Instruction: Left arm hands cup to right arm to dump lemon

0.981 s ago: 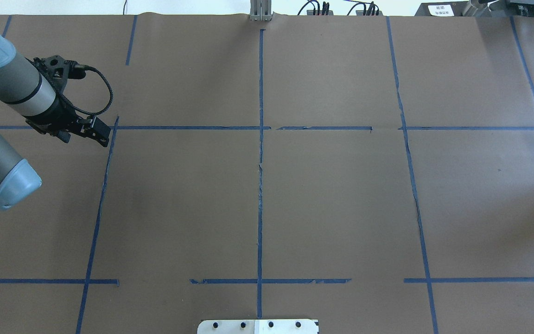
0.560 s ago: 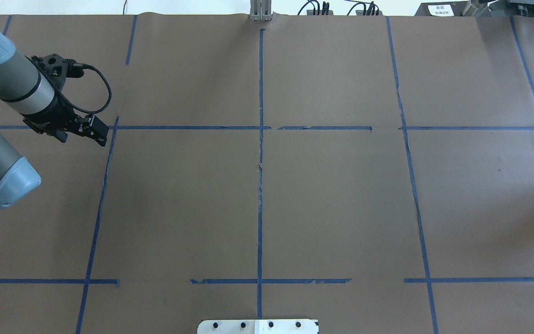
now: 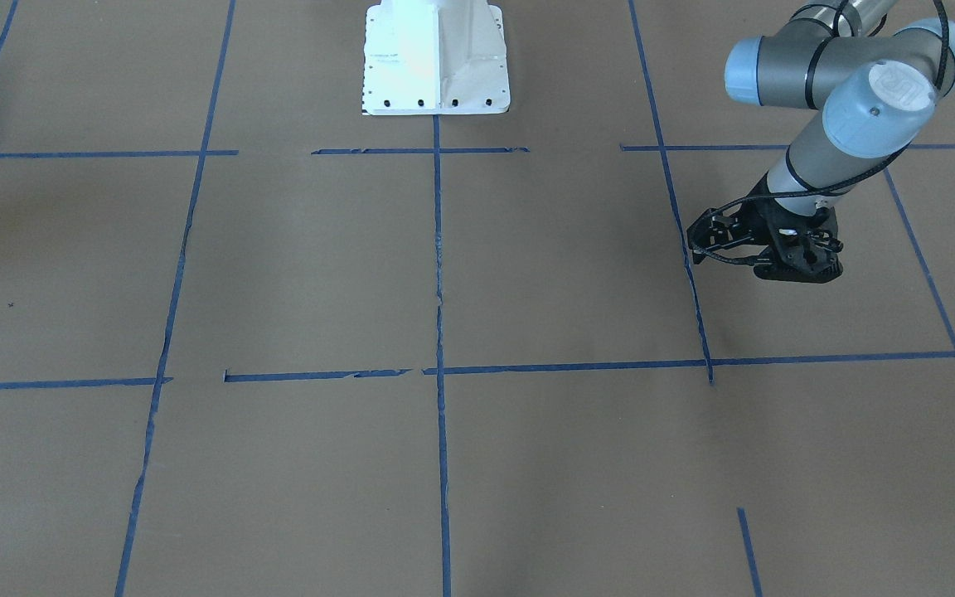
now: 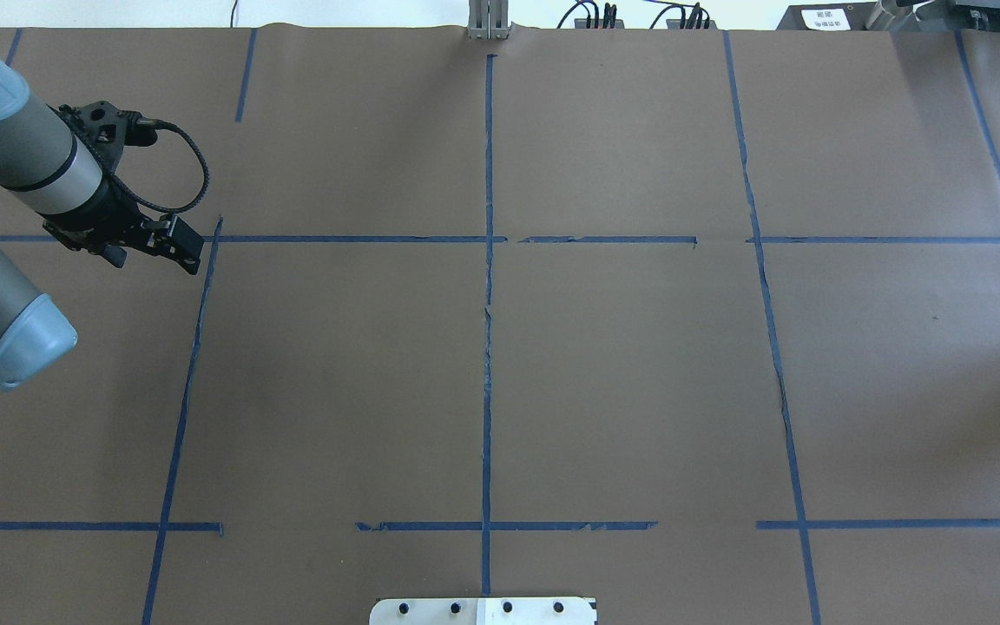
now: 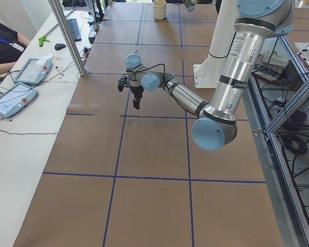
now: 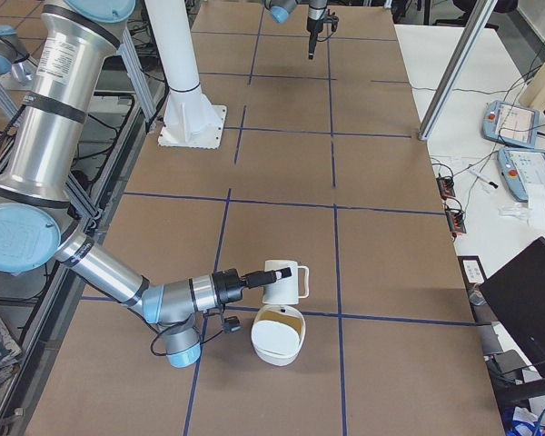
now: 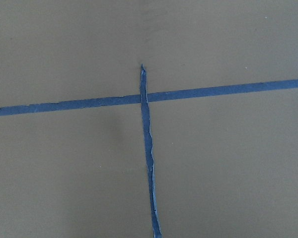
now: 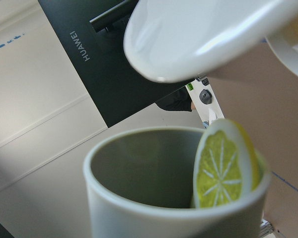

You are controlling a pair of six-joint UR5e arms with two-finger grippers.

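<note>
The cup (image 6: 280,282), a white ribbed mug with its handle on the far side, is at the table's right end, above the table. My right gripper (image 6: 252,280) reaches to its side; it grips the cup. In the right wrist view the cup (image 8: 139,198) fills the frame and a yellow-green lemon (image 8: 223,171) with a cut face leans at its rim. My left gripper (image 4: 186,249) hangs above a tape crossing at the far left, fingers apart and empty. It also shows in the front view (image 3: 780,257).
A white bowl (image 6: 277,338) stands on the table just in front of the cup, and its rim shows in the wrist view (image 8: 198,34). The white robot pedestal (image 3: 436,58) stands mid-table. A black monitor (image 6: 527,300) and pendants (image 6: 518,145) lie on the side table.
My left gripper shifted a little to the left a second ago and has held still since. Nothing else on the table moved.
</note>
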